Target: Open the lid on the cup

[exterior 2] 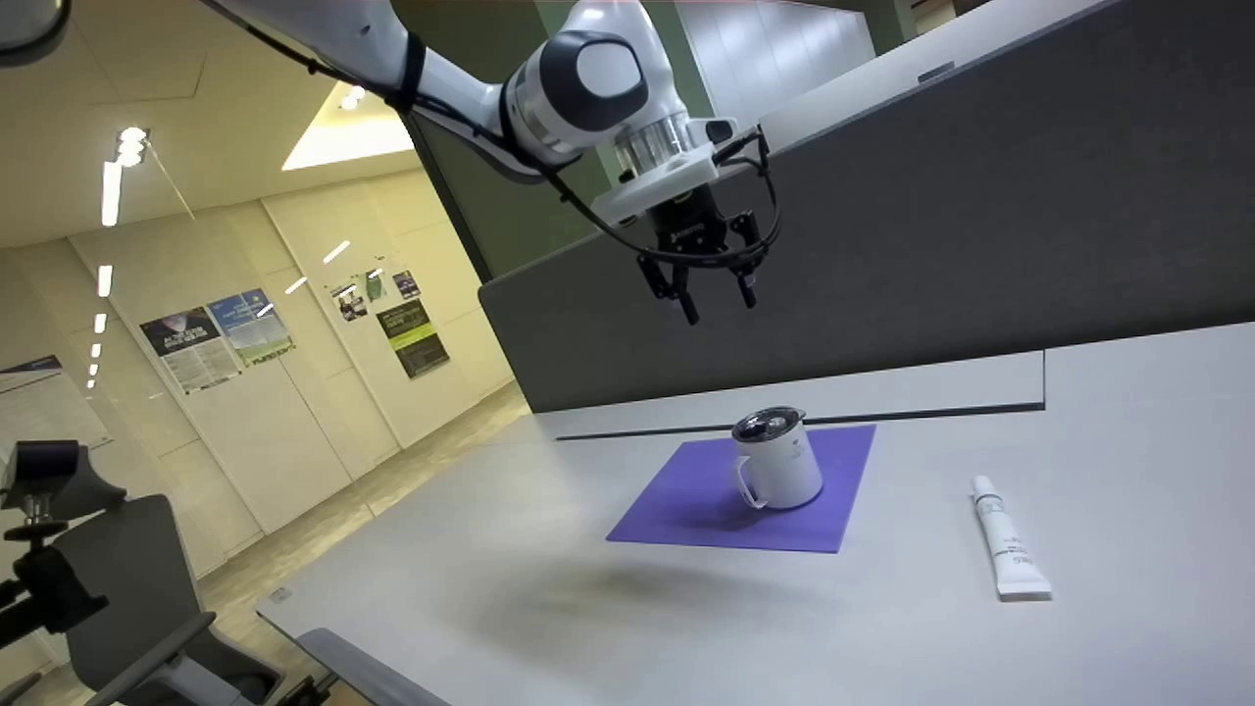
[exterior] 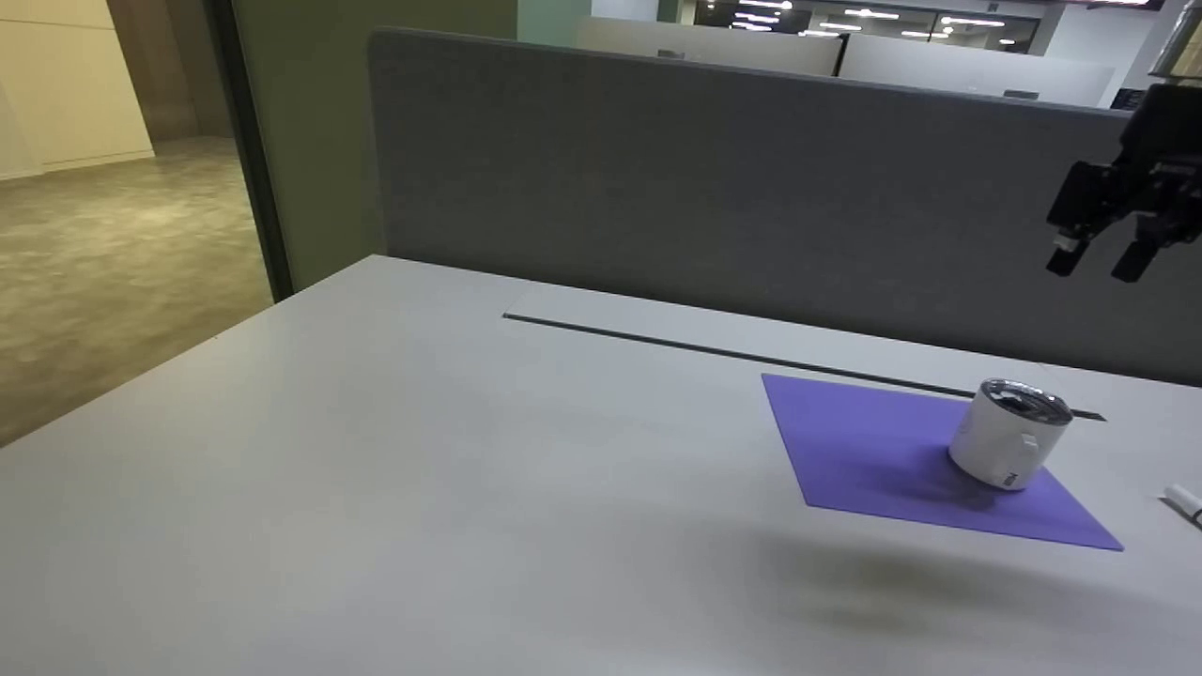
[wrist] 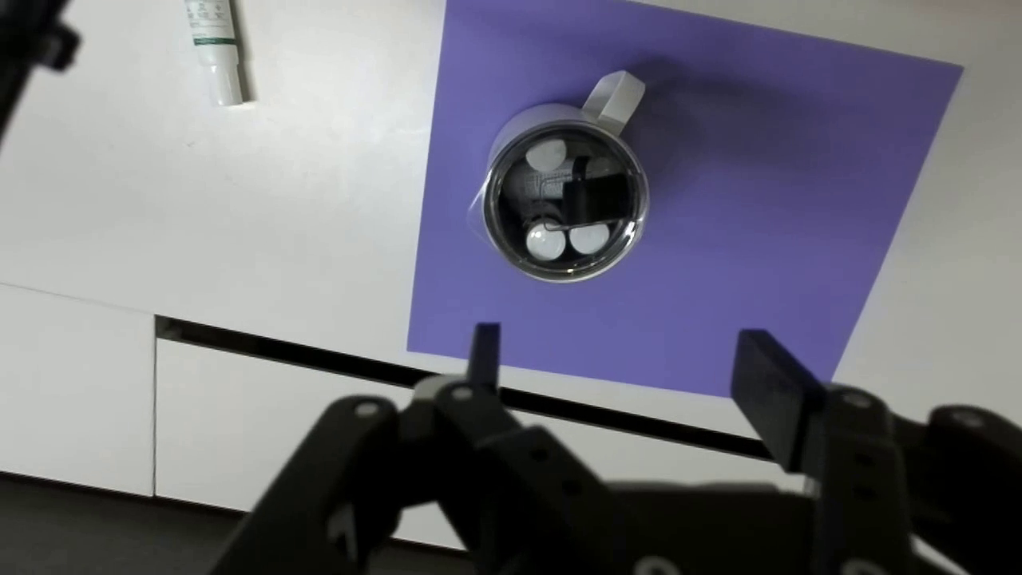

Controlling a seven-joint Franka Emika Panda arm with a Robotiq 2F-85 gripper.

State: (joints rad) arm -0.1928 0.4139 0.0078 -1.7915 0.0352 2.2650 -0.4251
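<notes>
The cup (exterior: 995, 446) (exterior 2: 787, 473) (wrist: 617, 101) is short and white with a handle. It stands upright on the purple mat (exterior: 836, 441) (exterior 2: 657, 515) (wrist: 766, 255). The lid (exterior: 1028, 402) (exterior 2: 769, 425) (wrist: 567, 204) covers the cup's top; it looks dark, glossy and round, with reflections on it and a small clear tab at one side in the wrist view. My gripper (exterior: 1097, 263) (exterior 2: 721, 306) (wrist: 619, 335) is open with nothing between its fingers. It hangs well above the cup and mat, apart from both.
A white tube (exterior: 1188, 502) (exterior 2: 1007, 544) (wrist: 215, 48) lies on the white table (exterior: 470, 488) beside the mat. A dark slot (exterior: 714, 352) (exterior 2: 931, 414) runs along the table behind the mat. A grey partition (exterior: 704, 197) (exterior 2: 931, 245) stands at the table's back edge.
</notes>
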